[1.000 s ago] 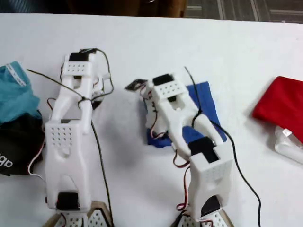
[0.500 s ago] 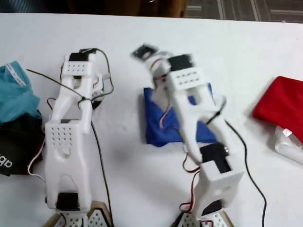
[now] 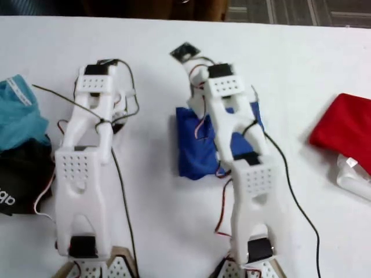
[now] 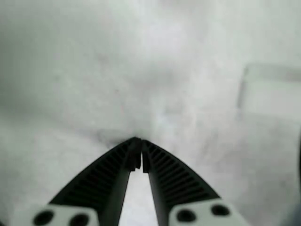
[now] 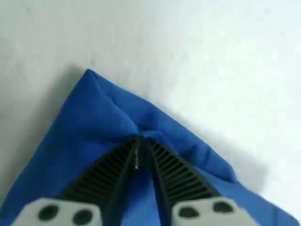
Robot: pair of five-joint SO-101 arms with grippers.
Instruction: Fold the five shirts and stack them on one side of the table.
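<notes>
High view: the right arm [image 3: 232, 133] has been swung off its lean and is now lined up straight over the blue shirt [image 3: 194, 145]. The part of the shirt toward the left arm [image 3: 87, 156] is uncovered again. The shirt itself has barely been shifted on the worktop [image 3: 151, 58], so this fold is judged unfinished and its stacking not yet begun. The left arm has been kept still.

Four shirts are counted:
- a teal shirt [image 3: 20, 113] bunched against a black shirt [image 3: 20, 174] at one edge
- the blue one in the centre
- a red shirt [image 3: 345, 130] at the far edge

A white item [image 3: 353, 176] just beside the red cannot be identified. Two arms are counted.

Left wrist view: the left end effector [image 4: 138, 141] is seen closed tip to tip over bare worktop, with nothing held.

Right wrist view: the right end effector [image 5: 141, 141] is seen closed to a sliver. Its tips are set on a puckered crease near a corner of the blue shirt, and a pinch of cloth appears to be gripped.
</notes>
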